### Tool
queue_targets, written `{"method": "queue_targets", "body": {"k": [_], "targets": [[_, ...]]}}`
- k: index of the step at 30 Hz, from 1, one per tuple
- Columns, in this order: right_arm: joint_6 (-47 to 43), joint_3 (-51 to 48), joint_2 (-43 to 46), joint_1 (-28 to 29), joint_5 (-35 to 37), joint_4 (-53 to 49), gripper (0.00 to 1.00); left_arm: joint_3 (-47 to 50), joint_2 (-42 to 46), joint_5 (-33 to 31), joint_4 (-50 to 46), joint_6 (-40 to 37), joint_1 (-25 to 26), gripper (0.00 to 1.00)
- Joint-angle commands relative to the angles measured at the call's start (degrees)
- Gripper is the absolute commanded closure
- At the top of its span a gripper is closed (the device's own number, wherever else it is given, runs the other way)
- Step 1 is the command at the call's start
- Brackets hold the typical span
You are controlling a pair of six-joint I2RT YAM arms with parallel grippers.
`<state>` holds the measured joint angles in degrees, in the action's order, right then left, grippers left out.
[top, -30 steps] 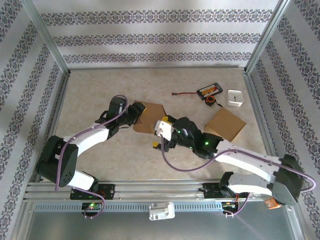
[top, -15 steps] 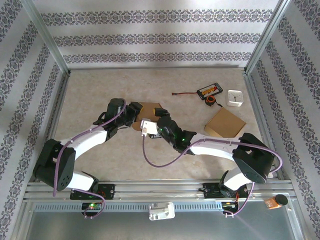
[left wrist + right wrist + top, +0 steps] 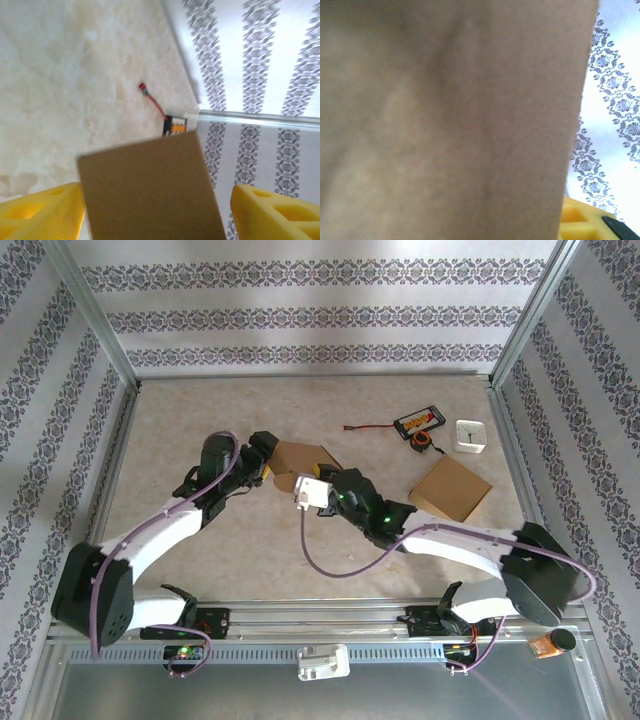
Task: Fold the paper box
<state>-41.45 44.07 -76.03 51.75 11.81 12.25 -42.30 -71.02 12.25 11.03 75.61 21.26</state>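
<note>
The right gripper, which was off at the box's 5 o'clock a second ago, has come in against the near edge of the paper box. Cardboard covers its wrist view beside one yellow finger, so I cannot tell whether it grips. The box sits just left of table centre, nudged slightly toward 12 o'clock. At its 9 o'clock the left gripper has its jaws wide, with a panel between the fingers. Farther off, at 3 o'clock, a second cardboard piece has stayed put.

Blurred, close paper box hides the right fingers save one yellow corner beside the box's edge
</note>
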Motion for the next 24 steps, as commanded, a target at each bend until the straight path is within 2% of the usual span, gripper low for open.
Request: {"method": "queue_targets", "body": {"k": [1,4,6,7,9,10,12,14,15,19,22,24], "targets": [[5.5,4.9,5.2,-3.4,-12.9,-17.3,0.64,-5.7,8.2,-12.1,-7.3,-20.0,-1.3,0.22],[4.0,15.8,4.1,-8.1,-25.4,-41.0,0.64,-9.6,12.9,-17.6,-13.1,-42.3,-1.3,0.24],[1.3,26.0,-0.3,-10.3,-29.5,-57.6,0.64,-10.4,15.3,-15.2,-15.1,-55.8,-1.2,0.26],[0.3,32.3,-4.1,-10.9,-29.3,-66.0,0.64,-10.7,16.5,-12.3,-16.3,-61.8,-1.3,0.26],[-1.2,43.7,-11.6,-11.4,-28.0,-80.4,0.64,-11.9,18.1,-4.8,-20.1,-71.2,-1.3,0.17],[-1.3,49.9,-16.0,-11.5,-27.1,-87.0,0.64,-13.0,18.7,-0.2,-22.6,-75.4,-1.3,0.17],[-1.5,59.0,-23.3,-11.8,-26.5,-96.0,0.65,-15.2,19.3,7.9,-28.0,-81.7,-1.2,0.15],[-1.6,64.3,-28.0,-11.7,-26.5,-97.8,0.66,-17.1,19.6,11.9,-33.2,-85.7,-1.1,0.15],[-2.0,65.9,-29.3,-11.5,-26.1,-97.2,0.65,-17.7,19.9,11.6,-35.5,-87.9,-1.1,0.14],[-3.2,71.9,-35.5,-9.8,-22.8,-94.3,0.62,-17.3,22.6,5.5,-42.0,-91.0,-1.1,0.08],[-4.2,75.2,-40.4,-9.3,-21.9,-93.7,0.61,-17.0,24.2,4.8,-47.1,-93.9,-1.1,0.0],[-4.6,77.3,-43.3,-8.8,-21.4,-93.6,0.61,-16.7,24.9,3.7,-49.1,-94.3,-1.1,0.01]]}}
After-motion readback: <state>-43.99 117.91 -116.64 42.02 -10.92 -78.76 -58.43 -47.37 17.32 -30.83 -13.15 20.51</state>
